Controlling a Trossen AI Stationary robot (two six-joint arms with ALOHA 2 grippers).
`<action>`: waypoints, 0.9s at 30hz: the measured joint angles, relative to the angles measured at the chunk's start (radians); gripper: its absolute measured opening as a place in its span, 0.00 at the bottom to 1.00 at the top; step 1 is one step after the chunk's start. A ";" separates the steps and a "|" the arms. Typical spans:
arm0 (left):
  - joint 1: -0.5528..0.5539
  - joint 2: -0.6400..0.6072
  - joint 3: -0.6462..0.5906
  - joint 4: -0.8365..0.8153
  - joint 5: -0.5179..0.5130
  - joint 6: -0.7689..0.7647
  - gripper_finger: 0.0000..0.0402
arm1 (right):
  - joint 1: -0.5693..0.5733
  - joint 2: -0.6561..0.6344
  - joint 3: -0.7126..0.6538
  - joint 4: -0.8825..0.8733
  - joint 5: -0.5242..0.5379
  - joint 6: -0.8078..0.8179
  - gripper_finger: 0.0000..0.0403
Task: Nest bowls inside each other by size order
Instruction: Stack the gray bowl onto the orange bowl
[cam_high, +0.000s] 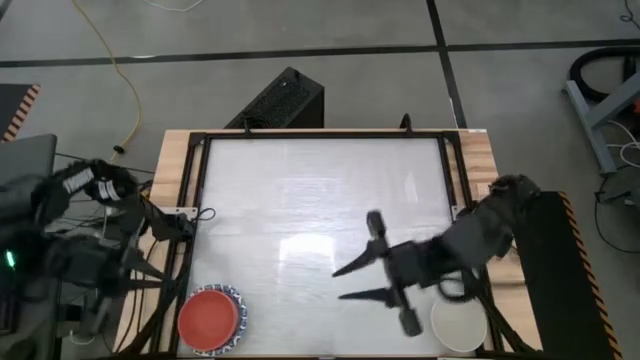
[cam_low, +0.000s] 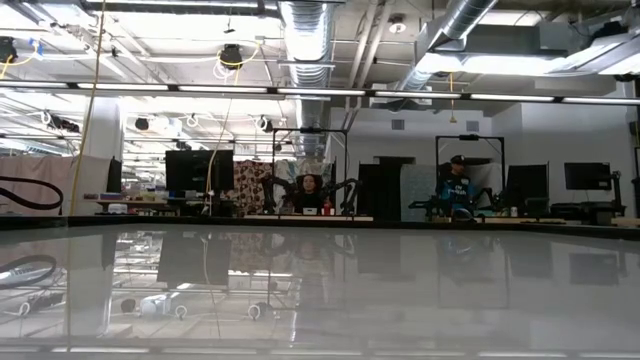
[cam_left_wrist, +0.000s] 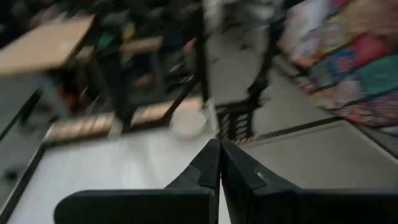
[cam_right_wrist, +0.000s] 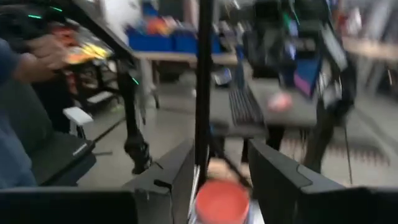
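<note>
Cream bowl (cam_high: 458, 325) lay at worktop (cam_high: 320, 190) front-right corner, just beside right hand (cam_high: 347, 282), behind its spread, empty fingers. Fingers pointed toward red bowl (cam_high: 208, 318) on blue-rimmed stack, front-left. Left hand (cam_left_wrist: 219, 163) pressed together, moving off left edge.

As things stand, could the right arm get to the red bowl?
Probably yes. The right claw stands open over bare table, pointing toward the red bowl in the stack at the near left, and nothing lies between them.
</note>
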 joint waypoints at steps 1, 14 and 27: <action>0.013 -0.017 0.000 0.058 0.041 0.091 0.00 | -0.011 -0.015 0.000 0.015 -0.027 -0.042 0.42; 0.238 -0.187 -0.002 0.163 0.355 0.559 0.00 | -0.152 -0.223 0.000 -0.237 -0.048 -0.070 0.42; 0.421 -0.371 -0.003 -0.029 0.418 0.546 0.00 | -0.213 -0.402 -0.001 -0.416 0.053 0.057 0.42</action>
